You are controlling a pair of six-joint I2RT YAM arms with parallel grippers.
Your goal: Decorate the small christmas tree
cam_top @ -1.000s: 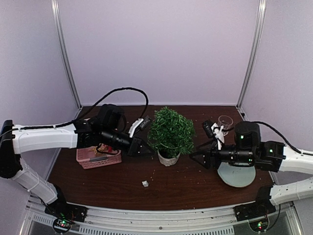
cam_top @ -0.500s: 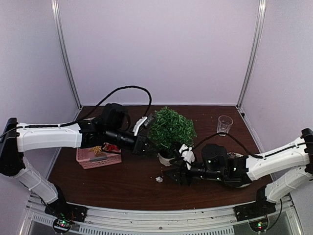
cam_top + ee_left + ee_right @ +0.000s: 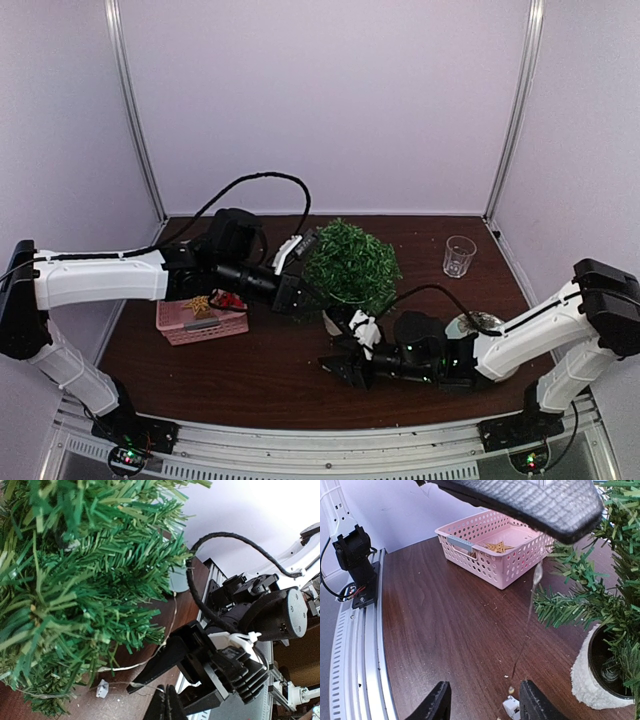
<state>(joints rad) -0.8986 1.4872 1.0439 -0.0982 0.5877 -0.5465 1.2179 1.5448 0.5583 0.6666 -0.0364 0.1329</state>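
Note:
The small christmas tree (image 3: 352, 264) stands mid-table in its white pot (image 3: 338, 321). My left gripper (image 3: 296, 296) sits at the tree's lower left, shut on a thin light string (image 3: 150, 655) that hangs from the foliage (image 3: 75, 580). The string ends in a small white box (image 3: 102, 689) hanging above the table. My right gripper (image 3: 338, 368) is low over the table in front of the pot, open. In the right wrist view the box (image 3: 511, 707) lies between its fingers (image 3: 436, 702), and the string (image 3: 538, 572) runs up to the left gripper's finger (image 3: 520, 500).
A pink basket (image 3: 201, 320) holding a gold star (image 3: 497, 546) and a red ornament (image 3: 228, 299) stands left of the tree. A clear glass (image 3: 459, 255) stands at the back right. A grey plate (image 3: 468, 322) lies behind the right arm.
My right arm swung from the tree's right side down over the table in front of the pot, around the white box. My left gripper stayed by the tree.

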